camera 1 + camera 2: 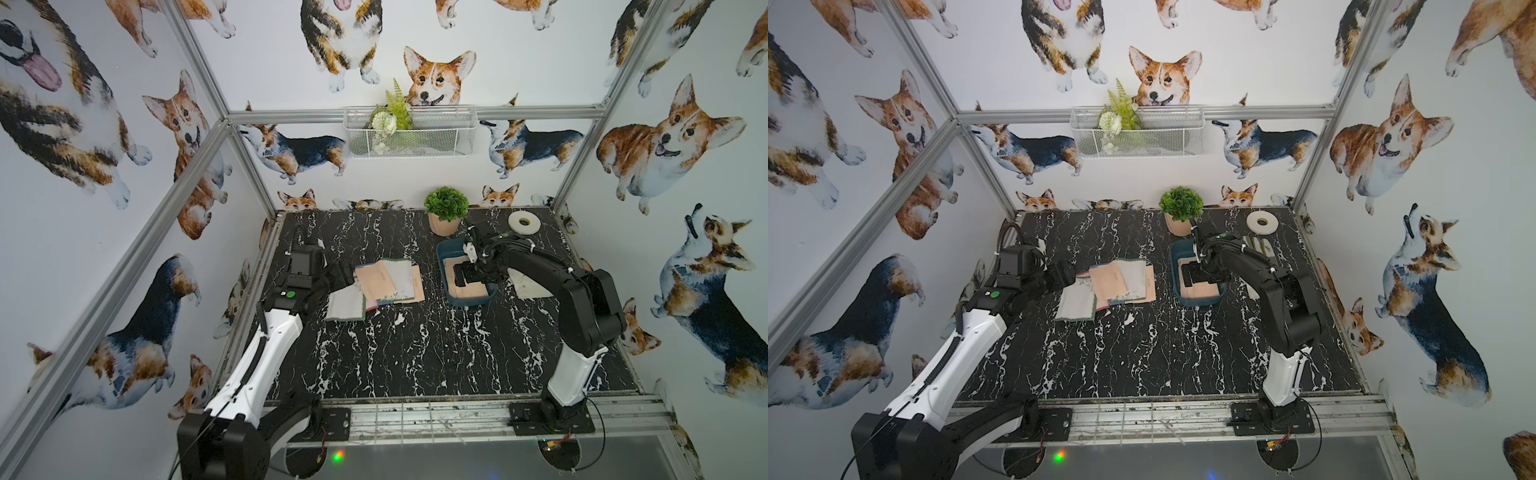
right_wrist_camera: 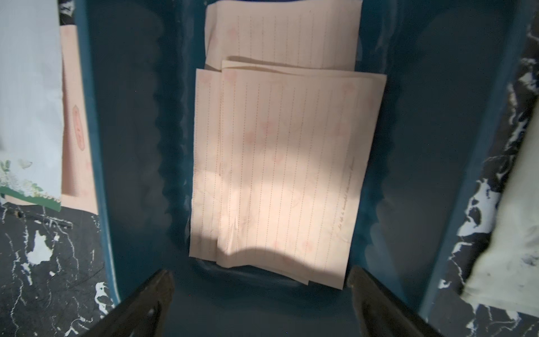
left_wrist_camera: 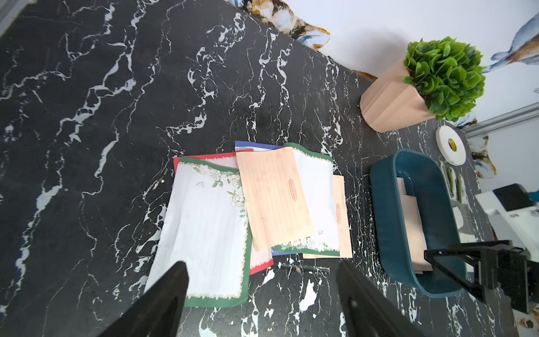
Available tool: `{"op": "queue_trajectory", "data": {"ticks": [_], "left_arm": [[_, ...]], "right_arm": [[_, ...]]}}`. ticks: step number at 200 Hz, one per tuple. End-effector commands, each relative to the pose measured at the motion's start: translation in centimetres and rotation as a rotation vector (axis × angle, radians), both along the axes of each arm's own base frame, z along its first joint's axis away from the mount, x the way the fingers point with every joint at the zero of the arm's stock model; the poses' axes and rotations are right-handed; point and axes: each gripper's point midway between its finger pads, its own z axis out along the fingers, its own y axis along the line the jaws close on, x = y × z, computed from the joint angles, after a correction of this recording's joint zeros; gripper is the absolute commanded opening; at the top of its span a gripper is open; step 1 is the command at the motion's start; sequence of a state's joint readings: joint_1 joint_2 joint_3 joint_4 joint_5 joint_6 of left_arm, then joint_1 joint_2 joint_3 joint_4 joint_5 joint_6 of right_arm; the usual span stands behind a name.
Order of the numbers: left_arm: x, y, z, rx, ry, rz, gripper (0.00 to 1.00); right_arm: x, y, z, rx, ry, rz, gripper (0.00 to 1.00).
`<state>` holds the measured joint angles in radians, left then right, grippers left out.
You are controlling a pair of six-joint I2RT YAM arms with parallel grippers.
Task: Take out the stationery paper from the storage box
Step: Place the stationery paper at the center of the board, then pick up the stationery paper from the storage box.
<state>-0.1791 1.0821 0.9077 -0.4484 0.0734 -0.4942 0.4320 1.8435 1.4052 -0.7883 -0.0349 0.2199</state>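
Lying in storage box (image 2: 131,116): stationery paper (image 2: 277,160)

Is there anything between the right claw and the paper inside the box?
Nothing visible stands in the way. The right claw is open over the box, and the peach paper lies uncovered on its bottom. Only the walls of the box stand at the sides.

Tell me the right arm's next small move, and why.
Probably lower the right gripper onto the closest edge of the peach sheets and close on the top one. Its jaws stand open just above them, holding nothing, and several sheets lie in the storage box, not yet taken out.
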Motion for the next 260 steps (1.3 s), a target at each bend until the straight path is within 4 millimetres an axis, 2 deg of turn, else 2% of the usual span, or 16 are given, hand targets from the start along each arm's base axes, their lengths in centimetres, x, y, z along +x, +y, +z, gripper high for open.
{"op": "queue_trajectory", "data": {"ticks": [1,53,114,126,128,134,148,182,211,260], "left_arm": [[-0.5,0.4,-0.2,0.003,0.009,0.019,0.84],[-1.0,0.6,-1.6,0.003,0.042,0.021,0.84],[-1.1,0.7,-1.4,0.001,0.034,0.027,0.84],[-1.0,0.8,-1.4,0.001,0.033,0.029,0.84],[-1.4,0.9,-2.5,0.006,0.059,0.029,0.84],[-1.6,0.9,-2.9,0.006,0.069,0.028,0.84],[-1.6,0.8,-3.1,0.006,0.073,0.024,0.84],[-1.7,0.8,-3.2,0.002,0.075,0.024,0.84],[-1.7,0.8,-2.9,-0.002,0.069,0.021,0.84],[-1.8,0.3,-1.7,-0.031,0.039,0.008,0.84]], "right_arm": [[0.7,-0.7,-1.0,-0.060,0.003,-0.012,1.00],[1.4,-1.5,-4.0,-0.140,0.039,-0.030,1.00],[0.9,-1.5,-6.9,-0.146,0.103,-0.047,1.00],[0.8,-1.5,-7.3,-0.142,0.109,-0.048,0.97],[0.7,-1.5,-7.4,-0.142,0.110,-0.050,0.97],[0.7,-1.5,-7.4,-0.142,0.110,-0.052,0.95],[0.5,-1.5,-7.6,-0.138,0.112,-0.052,0.84],[0.7,-1.6,-6.5,-0.131,0.090,-0.057,0.64],[1.1,-1.7,-4.6,-0.128,0.046,-0.064,0.59],[2.0,-1.9,0.6,-0.101,-0.077,-0.083,0.52]]}}
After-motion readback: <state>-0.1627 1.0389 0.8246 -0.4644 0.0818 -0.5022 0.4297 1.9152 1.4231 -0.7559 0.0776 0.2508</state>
